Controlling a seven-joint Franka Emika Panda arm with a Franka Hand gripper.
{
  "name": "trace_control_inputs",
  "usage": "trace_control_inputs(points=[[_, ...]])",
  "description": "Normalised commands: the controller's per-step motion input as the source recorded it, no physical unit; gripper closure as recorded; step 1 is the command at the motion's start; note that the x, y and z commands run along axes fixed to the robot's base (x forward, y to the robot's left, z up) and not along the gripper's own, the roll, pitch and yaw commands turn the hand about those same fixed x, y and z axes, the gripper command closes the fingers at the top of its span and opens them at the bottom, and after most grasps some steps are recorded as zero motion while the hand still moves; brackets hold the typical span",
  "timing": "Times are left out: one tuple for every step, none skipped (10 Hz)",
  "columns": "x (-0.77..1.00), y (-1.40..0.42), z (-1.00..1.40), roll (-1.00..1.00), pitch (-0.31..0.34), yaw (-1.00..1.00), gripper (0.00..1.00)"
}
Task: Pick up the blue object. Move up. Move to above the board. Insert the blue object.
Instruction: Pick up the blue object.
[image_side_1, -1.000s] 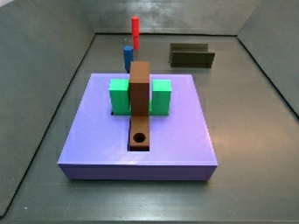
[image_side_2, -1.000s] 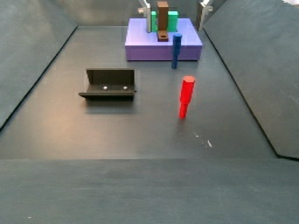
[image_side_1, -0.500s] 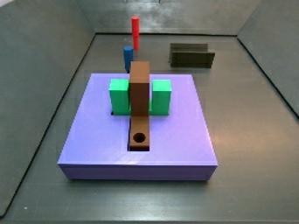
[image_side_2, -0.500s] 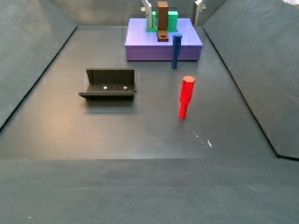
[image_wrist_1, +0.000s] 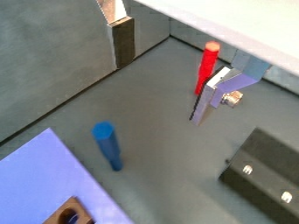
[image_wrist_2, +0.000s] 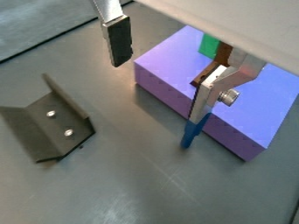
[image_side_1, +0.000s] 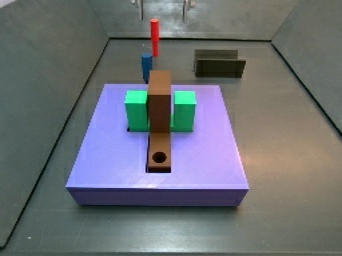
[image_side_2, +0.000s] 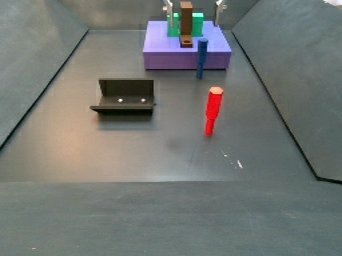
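Gripper is high above the floor, jaws wide apart, nothing between the fingers. In a side view only the two finger tips show at the upper edge.

Blue object, one of them: stands upright on the floor below the gripper, not held. In a wrist view it shows under the finger with the screw head, apart from it. It stands just beside the purple slab, on the slab's side toward the red stick.

Red stick, one: upright on the floor, apart from the blue object, farther from the slab.

Board, one: brown block standing up tall from the slab, with a low foot, round hole near one end, empty. Two green blocks, one on each side of the brown block, touching it.

Fixture, one: dark bracket on the floor, well apart from the slab and from both sticks; two light screw heads show on it in a wrist view.
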Motion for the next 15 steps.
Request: trace_control_inputs(points=[[-0.03, -0.36, -0.27, -0.10, -0.093, -0.27, 0.00], [-0.08, -0.31, -0.31, -0.09, -0.089, -0.23, 0.00], [-0.12, -0.32, -0.26, -0.02, -0.070, -0.20, 0.00], [-0.19, -0.33, -0.20, 0.00, -0.066, -0.16, 0.00], [-0.21, -0.27, -0.19, 0.04, -0.074, -0.10, 0.00], [-0.11, -0.21, -0.24, 0.10, -0.054, 0.00, 0.00], [-0.02, -0.20, -0.20, 0.20, -0.024, 0.15, 0.00], [-0.01, -0.16, -0.19, 0.25, -0.011, 0.23, 0.00], [-0.05, -0.15, -0.21, 0.26, -0.024, 0.22, 0.00], [-0.09, -0.19, -0.21, 0.26, -0.037, 0.19, 0.00], [-0.08, -0.19, -0.20, 0.26, -0.036, 0.18, 0.00], [0.00, -0.07, -0.21, 0.24, 0.000, 0.11, 0.00], [0.00, 0.00, -0.26, 0.24, 0.000, 0.02, 0.00], [-0.03, 0.03, -0.32, 0.24, 0.000, 0.00, 0.00], [-0.08, 0.06, -0.40, 0.22, -0.006, 0.00, 0.00]])
